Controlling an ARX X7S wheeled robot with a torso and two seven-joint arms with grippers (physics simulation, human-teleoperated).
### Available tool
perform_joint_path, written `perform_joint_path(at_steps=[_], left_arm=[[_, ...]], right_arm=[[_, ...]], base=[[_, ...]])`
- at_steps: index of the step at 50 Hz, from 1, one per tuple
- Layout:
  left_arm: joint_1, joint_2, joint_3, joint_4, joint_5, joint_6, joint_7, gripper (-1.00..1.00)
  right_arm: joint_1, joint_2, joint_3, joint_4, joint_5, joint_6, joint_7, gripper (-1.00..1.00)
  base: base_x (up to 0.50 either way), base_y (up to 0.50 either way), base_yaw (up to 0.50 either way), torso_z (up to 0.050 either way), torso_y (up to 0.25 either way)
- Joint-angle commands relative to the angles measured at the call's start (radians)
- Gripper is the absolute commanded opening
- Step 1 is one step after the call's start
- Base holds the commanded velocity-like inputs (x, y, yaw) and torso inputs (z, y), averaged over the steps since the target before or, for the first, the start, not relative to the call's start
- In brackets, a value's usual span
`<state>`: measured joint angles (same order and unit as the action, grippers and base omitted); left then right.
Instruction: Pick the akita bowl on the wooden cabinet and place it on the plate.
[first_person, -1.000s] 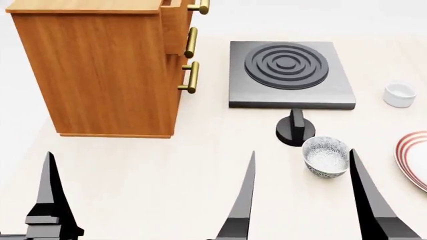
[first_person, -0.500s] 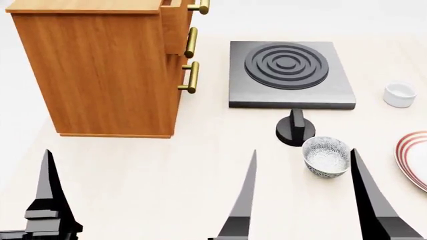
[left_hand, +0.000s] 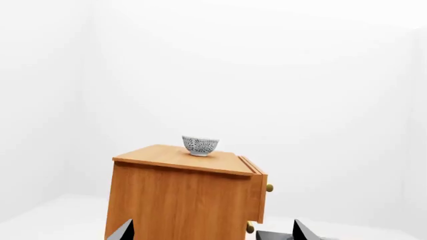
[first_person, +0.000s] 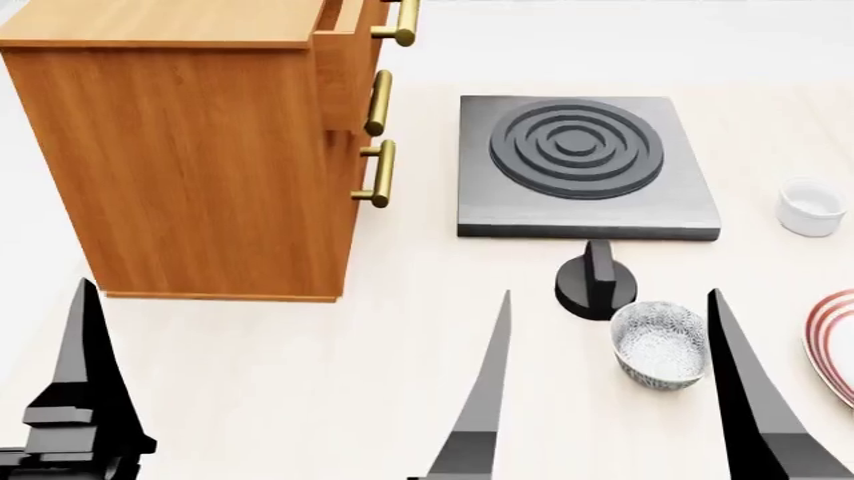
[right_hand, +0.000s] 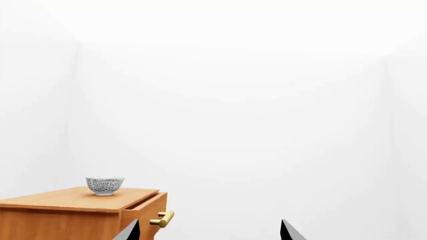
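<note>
The akita bowl (left_hand: 200, 145) (right_hand: 105, 185), speckled dark on white, stands upright on top of the wooden cabinet (first_person: 200, 170) (left_hand: 180, 205). In the head view it is out of sight. Only the red-ringed edge of the plate (first_person: 830, 345) shows, at the table's right. My left gripper (left_hand: 213, 220) is open and empty, facing the cabinet's side well below the bowl. One of its fingers (first_person: 87, 380) shows in the head view. My right gripper (first_person: 610, 292) (right_hand: 209, 220) is open and empty too, low and to the right of the cabinet.
An identical speckled bowl (first_person: 658, 345) sits on the table between my right fingers in the head view. Behind it are a black knob (first_person: 597, 283) and a grey stove (first_person: 581, 165). A small white cup (first_person: 811, 207) stands far right. Brass handles (first_person: 380, 172) jut from the cabinet's front.
The head view has shifted: cabinet, stove, table bowl and plate sit lower in frame, and more of the cabinet top shows. The fingers keep about the same places, spread apart.
</note>
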<state>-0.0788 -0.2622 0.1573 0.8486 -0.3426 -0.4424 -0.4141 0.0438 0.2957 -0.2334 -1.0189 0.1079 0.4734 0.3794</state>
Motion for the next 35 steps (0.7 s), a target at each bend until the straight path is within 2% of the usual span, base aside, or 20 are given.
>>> perform_joint_path(at_steps=[1,35], left_arm=[[-0.002,-0.015,0.003,0.009,-0.01,0.003,-0.008,1.0],[0.001,-0.043,0.023,0.038,-0.035,0.017,-0.038,1.0]], right_arm=[[0.004,0.014,-0.013,-0.004,0.004,-0.003,0.013,1.0],[0.011,0.063,-0.037,-0.003,0.036,-0.021,0.066,1.0]], base=[[0.38,0.0,0.0,0.0,0.0],[0.36,0.0,0.0,0.0,0.0]])
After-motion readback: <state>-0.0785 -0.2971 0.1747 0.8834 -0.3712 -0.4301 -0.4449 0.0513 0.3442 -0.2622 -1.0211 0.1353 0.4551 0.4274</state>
